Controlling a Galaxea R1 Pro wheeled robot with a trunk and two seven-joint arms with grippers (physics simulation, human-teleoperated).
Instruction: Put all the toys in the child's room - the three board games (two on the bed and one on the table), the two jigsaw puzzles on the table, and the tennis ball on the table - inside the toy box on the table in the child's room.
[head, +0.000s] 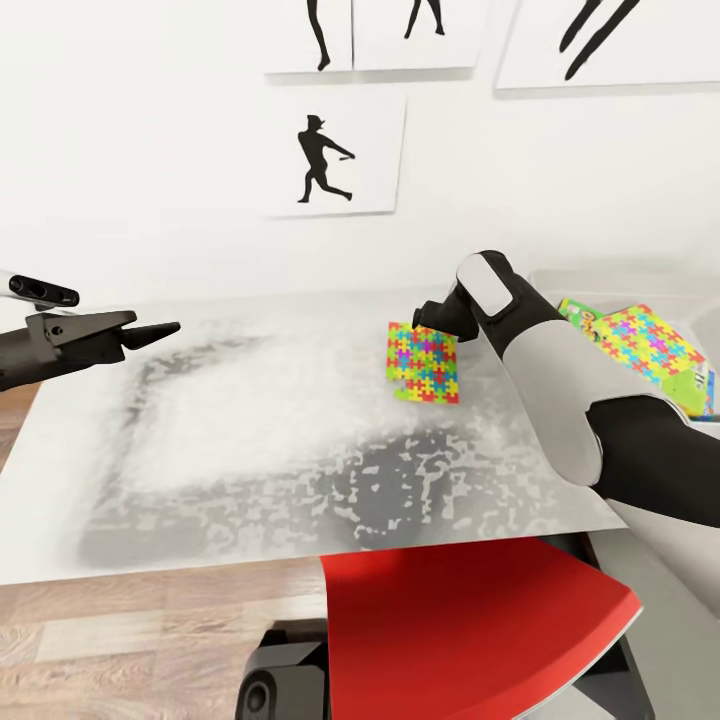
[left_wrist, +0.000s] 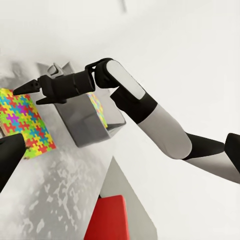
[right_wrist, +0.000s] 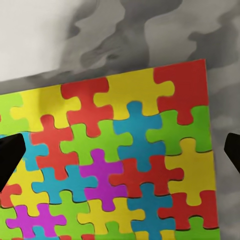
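One jigsaw puzzle (head: 423, 363) (left_wrist: 25, 125) (right_wrist: 120, 150) lies flat on the pale table (head: 250, 440). My right gripper (head: 428, 318) (left_wrist: 27, 94) (right_wrist: 120, 152) hovers just above its far part, open, one fingertip (right_wrist: 10, 155) to each side and nothing held. The toy box (head: 610, 285) (left_wrist: 85, 127) stands at the table's right end. Inside it lie the second puzzle (head: 650, 345) and green-edged board games (head: 578, 312). My left gripper (head: 150, 332) hangs open over the table's left end, far from the puzzle.
A white wall with black silhouette sport prints (head: 325, 160) rises right behind the table. A red panel (head: 470, 620) juts out below the table's near edge, over the wood plank floor (head: 120, 640).
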